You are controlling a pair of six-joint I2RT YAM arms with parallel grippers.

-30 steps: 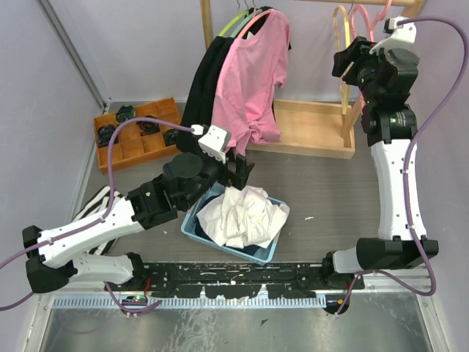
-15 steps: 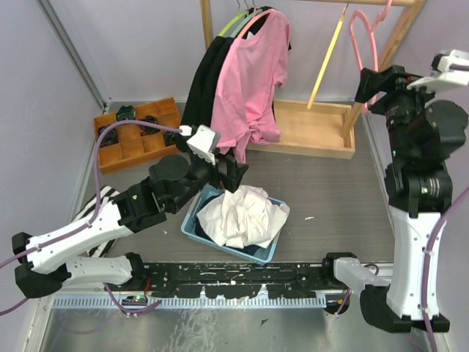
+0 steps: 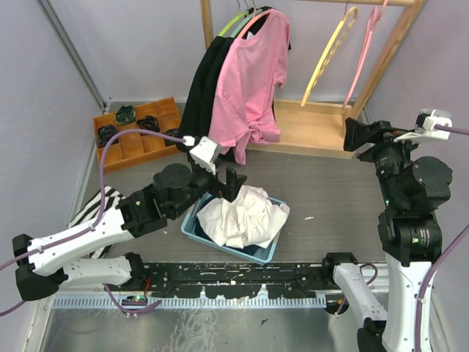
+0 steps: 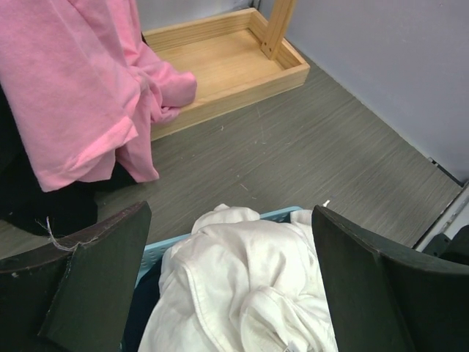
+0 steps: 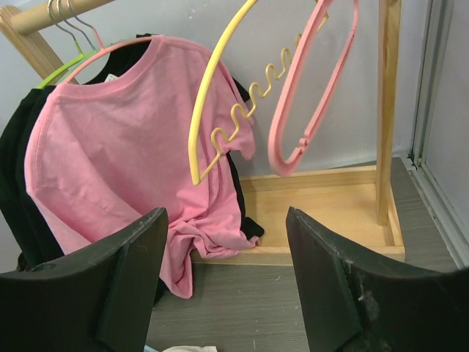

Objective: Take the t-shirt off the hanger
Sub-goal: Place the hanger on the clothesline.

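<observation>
Pink jersey, soft and loosely creased, makes up the pink t-shirt, which hangs from the round wooden rail with its hem bunched just above the rack's shallow wooden base; a black shirt hangs right behind it. Two bare plastic hangers share the rail at its far end: a yellow hanger with a wavy lower bar and a smooth pink hanger, both tilted. On the grey wood-grain table sits a blue plastic basket holding a crumpled white shirt with a ribbed collar. The left fingers, dark and blocky, hover spread wide over that basket and grip nothing. The right fingers are also parted and empty, facing the rack from well back. A second ago the right arm stood tall with its fingers up at the yellow hanger beside the rack's post; it has since drawn away, and the two bare hangers have swung to a steeper slant. The left arm has eased slightly back, while the basket, the white shirt and the pink t-shirt lie as they did.
</observation>
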